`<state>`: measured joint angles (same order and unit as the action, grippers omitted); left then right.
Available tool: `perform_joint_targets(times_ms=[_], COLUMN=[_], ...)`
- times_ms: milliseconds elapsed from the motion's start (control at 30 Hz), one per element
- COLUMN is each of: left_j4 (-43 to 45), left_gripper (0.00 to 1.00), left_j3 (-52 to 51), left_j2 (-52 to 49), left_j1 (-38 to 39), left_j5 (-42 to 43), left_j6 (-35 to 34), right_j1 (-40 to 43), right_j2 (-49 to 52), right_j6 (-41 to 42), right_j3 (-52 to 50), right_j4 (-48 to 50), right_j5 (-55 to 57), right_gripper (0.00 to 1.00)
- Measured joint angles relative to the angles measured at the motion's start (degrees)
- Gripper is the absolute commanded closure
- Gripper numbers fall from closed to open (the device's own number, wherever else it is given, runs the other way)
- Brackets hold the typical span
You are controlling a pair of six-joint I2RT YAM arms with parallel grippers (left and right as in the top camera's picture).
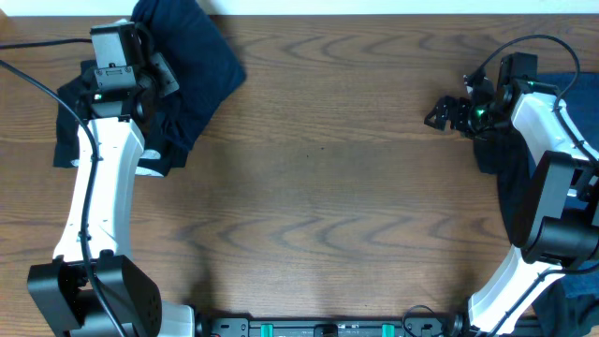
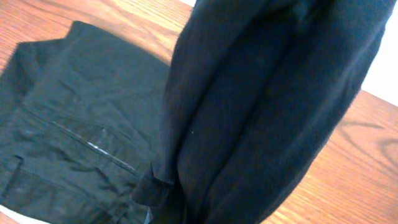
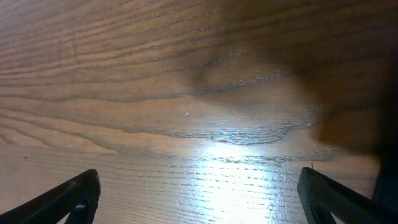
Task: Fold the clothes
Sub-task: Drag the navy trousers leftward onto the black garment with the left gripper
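A dark navy garment [image 1: 192, 61] hangs over the table's far left corner. My left gripper [image 1: 164, 77] holds it up. In the left wrist view that navy cloth [image 2: 267, 112] rises in long folds right in front of the camera and hides the fingers, which are shut on it. Beside it a black garment [image 2: 68, 137] with a slit pocket lies flat on the table [image 2: 367, 162]; from overhead the same black cloth [image 1: 70, 122] shows left of the arm. My right gripper [image 1: 438, 114] hangs open over bare wood, its fingertips [image 3: 74, 199] wide apart with nothing between them.
More dark clothes [image 1: 510, 178] lie under and behind the right arm at the table's right edge, with blue cloth [image 1: 573, 89] further right. The left arm [image 1: 98, 197] stretches along the left side. A rail with green clips [image 1: 328, 328] runs along the front edge.
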<state>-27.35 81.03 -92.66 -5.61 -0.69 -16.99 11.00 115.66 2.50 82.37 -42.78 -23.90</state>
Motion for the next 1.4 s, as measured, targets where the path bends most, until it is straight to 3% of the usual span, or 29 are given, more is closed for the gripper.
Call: perform_joint_targets(times_ms=[633, 1033, 1400], left_j4=[-0.63, -2.45, -2.82], left_gripper=[0.95, 0.94, 0.94], left_j3=[0.02, 0.42, 0.42], left_j2=[0.59, 3.13, -1.44], left_j1=[-1.92, -7.15, -13.62], left_j5=[1.49, 1.90, 2.03], left_j6=[-2.69, -2.73, -2.21], right_j1=[0.00, 0.00, 0.00], right_j2=[0.00, 0.00, -0.02], right_j6=[0.00, 0.00, 0.00], right_j3=[0.00, 0.00, 0.00], right_j4=[0.00, 0.00, 0.00], right_j5=[-0.02, 0.00, 0.00], right_gripper=[0.01, 0.01, 0.01])
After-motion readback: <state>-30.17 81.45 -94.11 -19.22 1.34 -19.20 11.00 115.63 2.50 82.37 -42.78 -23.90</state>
